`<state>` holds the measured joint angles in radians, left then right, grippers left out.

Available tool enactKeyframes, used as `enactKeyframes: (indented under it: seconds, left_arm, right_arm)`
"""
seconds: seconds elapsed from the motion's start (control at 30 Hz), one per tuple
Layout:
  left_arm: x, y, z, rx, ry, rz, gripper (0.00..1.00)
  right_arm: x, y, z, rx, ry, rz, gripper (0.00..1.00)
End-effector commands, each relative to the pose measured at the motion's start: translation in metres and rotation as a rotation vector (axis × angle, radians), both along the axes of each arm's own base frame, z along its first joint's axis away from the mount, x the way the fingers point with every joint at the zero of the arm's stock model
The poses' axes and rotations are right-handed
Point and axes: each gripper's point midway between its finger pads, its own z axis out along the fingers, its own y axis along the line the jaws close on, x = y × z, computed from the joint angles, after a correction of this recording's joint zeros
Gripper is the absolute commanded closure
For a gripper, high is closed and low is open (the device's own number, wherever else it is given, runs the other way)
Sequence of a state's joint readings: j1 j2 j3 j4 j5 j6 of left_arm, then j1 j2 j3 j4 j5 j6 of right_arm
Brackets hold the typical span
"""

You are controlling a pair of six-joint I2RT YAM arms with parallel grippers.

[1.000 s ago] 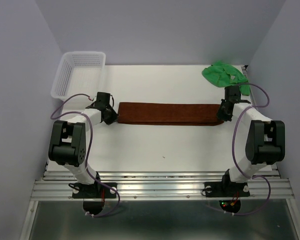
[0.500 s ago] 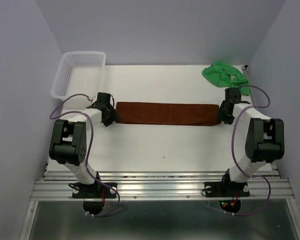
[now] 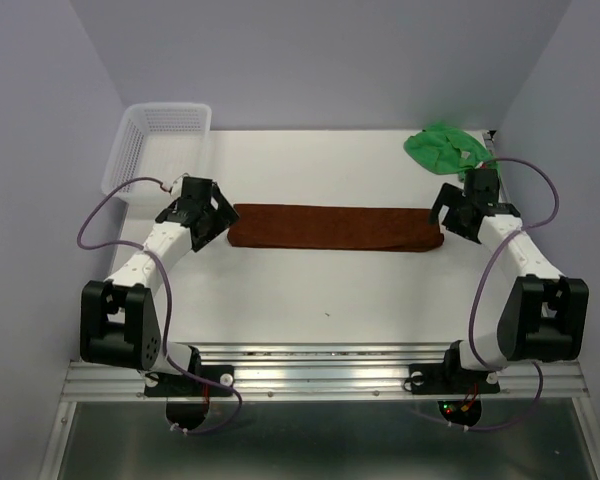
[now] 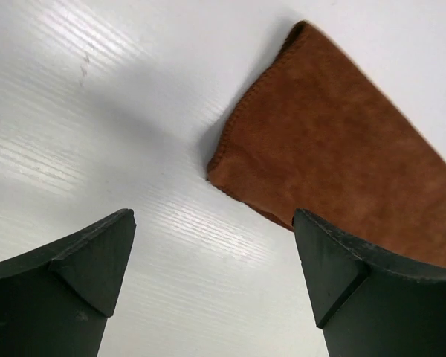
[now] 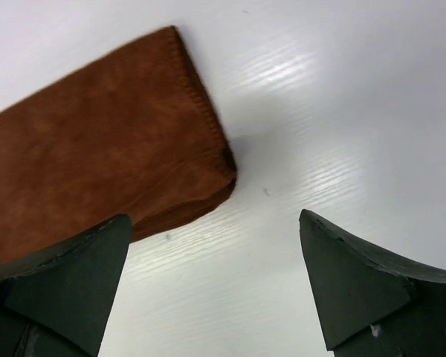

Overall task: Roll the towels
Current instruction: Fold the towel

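The rust-brown towel lies flat as a long folded strip across the middle of the white table. Its left end shows in the left wrist view, its right end in the right wrist view. My left gripper hangs open just off the strip's left end, nothing between its fingers. Beside the right end my right gripper stands open too, holding nothing. The green towel sits crumpled at the back right corner.
A white mesh basket stands at the back left corner, just behind the left arm. Lilac walls close in the table on three sides. The right arm's cable loops close to the green towel.
Both grippers have opened and let go of the brown towel's ends. Both arms have lifted and drawn outward, off the strip. The towel now lies flat on the table.
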<state>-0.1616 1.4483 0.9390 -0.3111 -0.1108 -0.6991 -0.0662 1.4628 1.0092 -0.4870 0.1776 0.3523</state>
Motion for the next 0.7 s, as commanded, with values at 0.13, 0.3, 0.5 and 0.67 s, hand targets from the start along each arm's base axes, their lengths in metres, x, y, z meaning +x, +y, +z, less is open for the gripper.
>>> enactKeyframes:
  seconds: [0.13,0.3,0.5,0.67]
  left_arm:
    - [0.023,-0.036,0.069,-0.044,-0.182,-0.080,0.01]
    - [0.044,-0.073,0.060,-0.097,-0.171,-0.178,0.01]
    - [0.059,-0.082,0.018,-0.089,-0.092,-0.191,0.01]
    - [0.058,-0.077,-0.023,-0.081,-0.003,-0.178,0.01]
  right_arm:
    - [0.036,0.071,0.062,0.268,-0.252,0.355,0.00]
    - [0.053,0.092,0.059,0.381,-0.284,0.419,0.00]
    - [0.055,0.086,0.007,0.398,-0.159,0.339,0.00]
    - [0.040,0.073,-0.033,0.370,-0.041,0.234,0.00]
